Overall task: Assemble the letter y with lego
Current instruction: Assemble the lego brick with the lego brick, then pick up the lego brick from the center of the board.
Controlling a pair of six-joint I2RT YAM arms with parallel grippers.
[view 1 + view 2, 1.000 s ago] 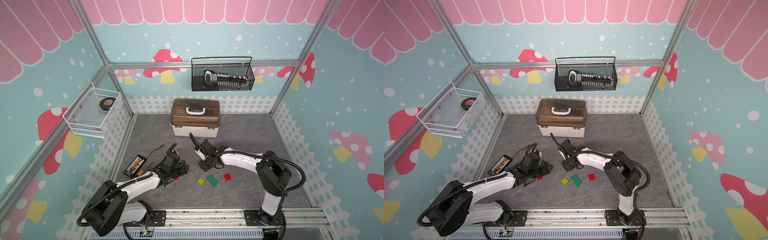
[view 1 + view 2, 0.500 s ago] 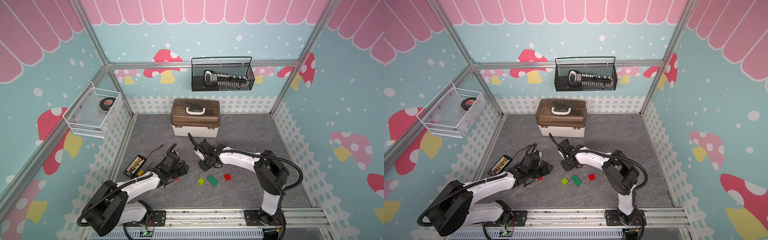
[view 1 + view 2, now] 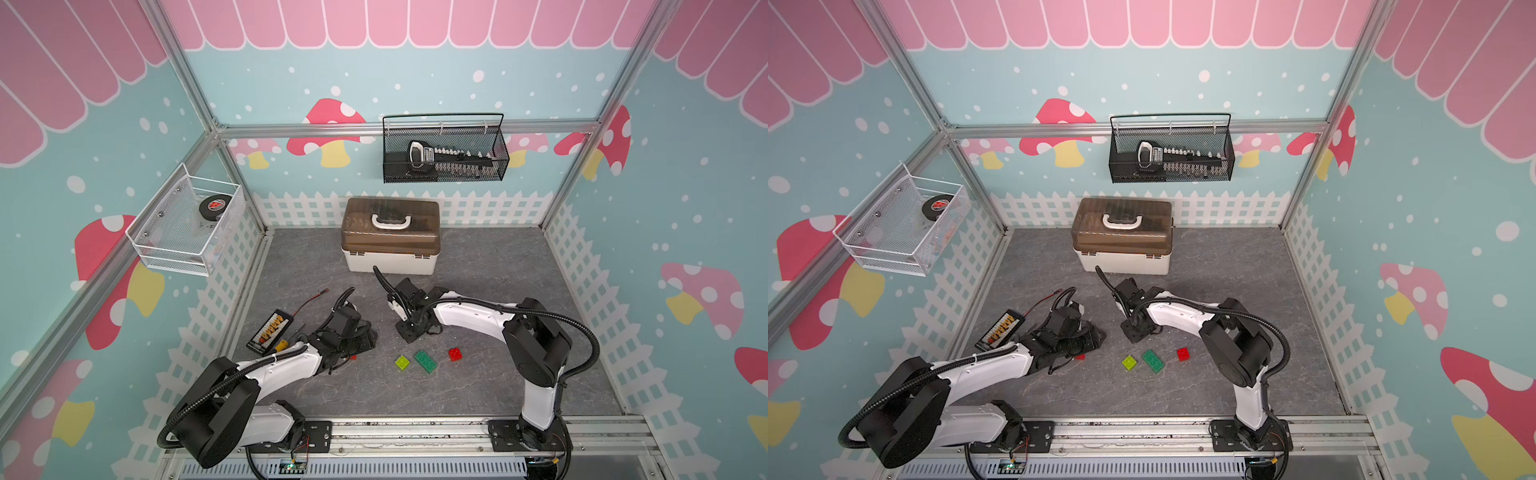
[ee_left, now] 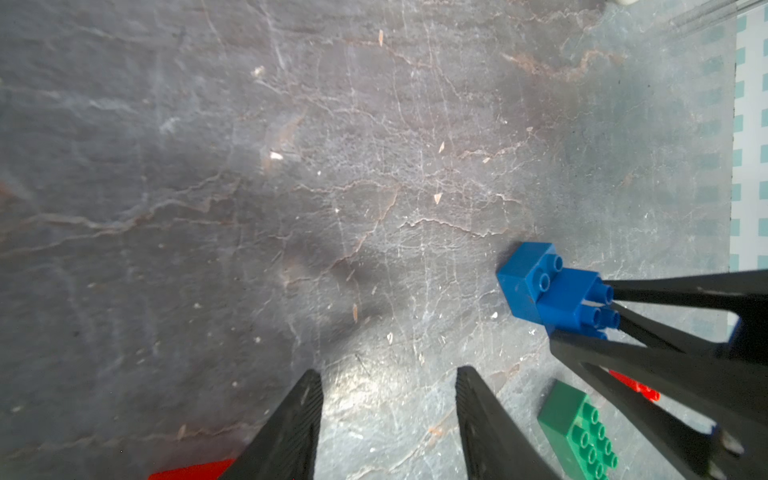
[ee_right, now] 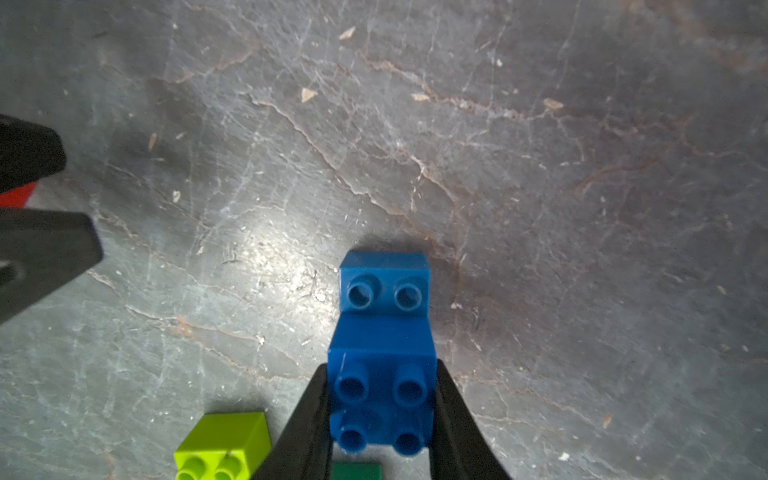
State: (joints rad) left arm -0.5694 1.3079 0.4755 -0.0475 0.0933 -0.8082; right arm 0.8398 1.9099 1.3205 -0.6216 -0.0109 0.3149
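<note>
**Lego Y: blue stem joint in hand**

Right gripper (image 5: 380,370) is clamped across the sides of the upper blue brick (image 5: 382,399). That brick overlaps half of the lower blue brick (image 5: 384,286), which rests on the grey mat (image 5: 582,166) with two of its studs exposed. The side grip leaves the upper studs free and probably serves to press the joint home. Whether the joint is fully seated cannot be told.

Left gripper (image 4: 388,374) hovers low with jaws apart and empty, a red brick (image 4: 191,471) at its edge.

Lime brick (image 3: 402,362), green bar (image 3: 425,361) and second red brick (image 3: 455,354) lie loose in a row near the right gripper, toward the arm bases — the nearest obstacles. Toolbox (image 3: 390,237) stands well apart at the back. Screwdriver (image 3: 282,345) lies beside the left arm.
</note>
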